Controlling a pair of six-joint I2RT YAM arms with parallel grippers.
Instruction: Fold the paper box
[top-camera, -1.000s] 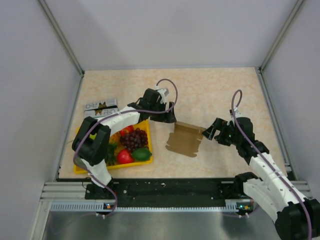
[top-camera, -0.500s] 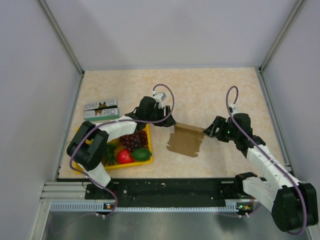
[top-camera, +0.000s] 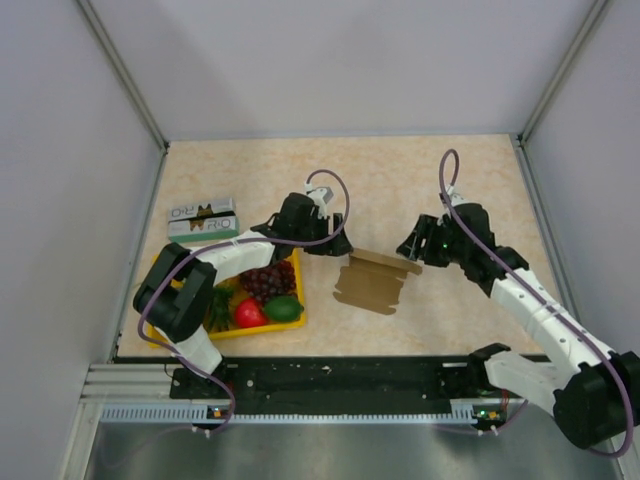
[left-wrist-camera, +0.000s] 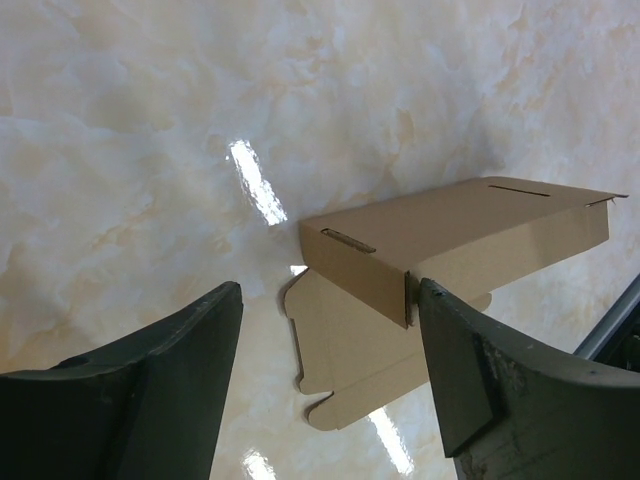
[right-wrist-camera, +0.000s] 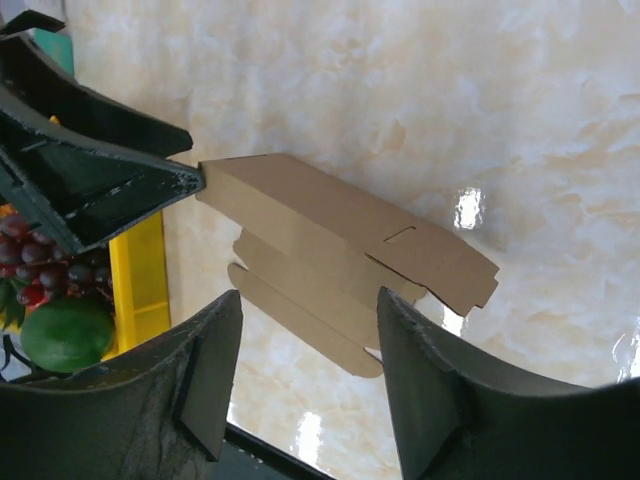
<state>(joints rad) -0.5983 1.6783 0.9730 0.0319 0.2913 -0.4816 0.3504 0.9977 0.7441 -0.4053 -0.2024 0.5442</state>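
I see the paper box (top-camera: 372, 283), partly folded, lying just right of the yellow tray (right-wrist-camera: 140, 272). My left gripper (top-camera: 338, 241) sits between tray and box with its fingers spread. My right gripper (top-camera: 409, 249) is at the box's far side from the tray, also spread.

Figure: enclosed work cell with a marbled table (top-camera: 420, 170).
Pale grey walls (top-camera: 330, 60) close three sides; metal bars (top-camera: 121, 72) rise from the rear corners; light leaves bright glare patches (left-wrist-camera: 255, 180) on the glossy beige top.
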